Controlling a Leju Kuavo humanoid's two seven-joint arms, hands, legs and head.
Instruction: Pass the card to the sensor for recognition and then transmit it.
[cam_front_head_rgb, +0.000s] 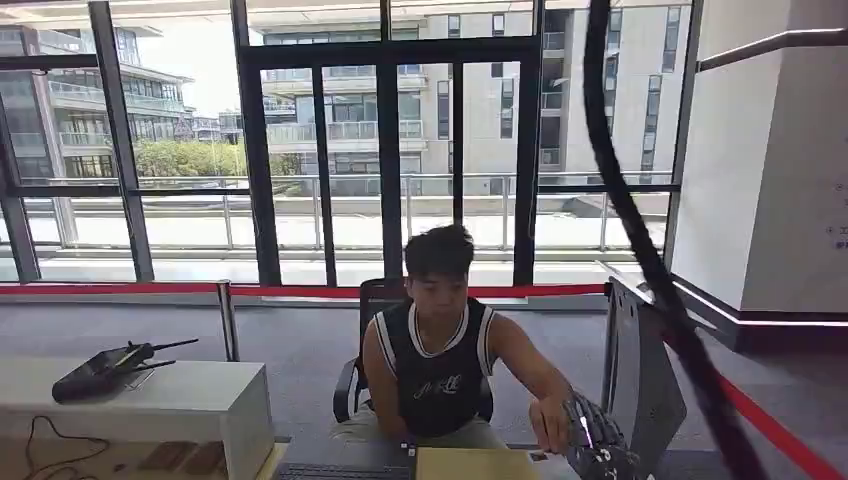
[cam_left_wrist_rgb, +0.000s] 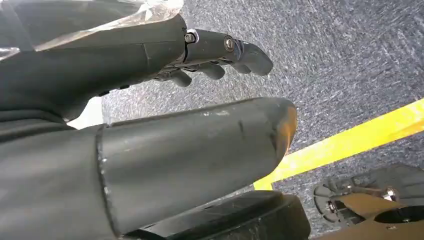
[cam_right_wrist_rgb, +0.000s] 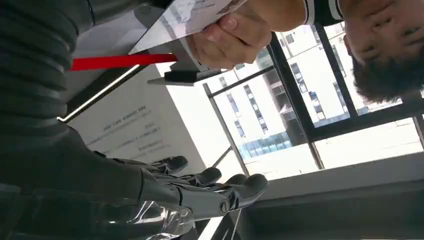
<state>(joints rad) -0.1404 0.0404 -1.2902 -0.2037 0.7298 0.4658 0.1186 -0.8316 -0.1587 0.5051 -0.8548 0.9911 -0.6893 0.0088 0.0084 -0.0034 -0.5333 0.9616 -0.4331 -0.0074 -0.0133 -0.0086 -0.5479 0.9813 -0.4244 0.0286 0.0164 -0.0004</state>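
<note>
The room is a glass-walled lobby with grey carpet (cam_front_head_rgb: 300, 345). Tall dark-framed windows (cam_front_head_rgb: 330, 150) look out on pale buildings and trees. A red barrier tape (cam_front_head_rgb: 120, 289) runs across in front of the glass, and a second red tape (cam_front_head_rgb: 775, 430) slants down at the right beside a white wall. At the left stands a white worktop (cam_front_head_rgb: 190, 400) with a black device with aerials (cam_front_head_rgb: 105, 370) lying on it. A person (cam_front_head_rgb: 435, 365) in a dark sleeveless top sits in a black chair (cam_front_head_rgb: 365, 300) behind a tan worktop (cam_front_head_rgb: 475, 464) at the lower edge, with a grey stand (cam_front_head_rgb: 640, 375) just to their side. A thick black cable (cam_front_head_rgb: 625, 200) hangs close across the head view.

In the head view the right robot hand (cam_front_head_rgb: 600, 445) is raised near the person's outstretched hand (cam_front_head_rgb: 550, 425), low at the right.

The right wrist view shows the card (cam_right_wrist_rgb: 187, 17): the person's hand (cam_right_wrist_rgb: 232, 37) holds it by one edge, apart from the right robot hand (cam_right_wrist_rgb: 200, 192), whose fingers (cam_right_wrist_rgb: 247, 185) lie stretched out and spread with nothing in them.

The left wrist view shows the left robot hand (cam_left_wrist_rgb: 165, 100) hanging over the grey carpet (cam_left_wrist_rgb: 340, 60) and a yellow floor line (cam_left_wrist_rgb: 350, 142). Its thumb (cam_left_wrist_rgb: 200, 155) stands apart from the fingers (cam_left_wrist_rgb: 235, 50), which are gently curled, and it holds nothing.
</note>
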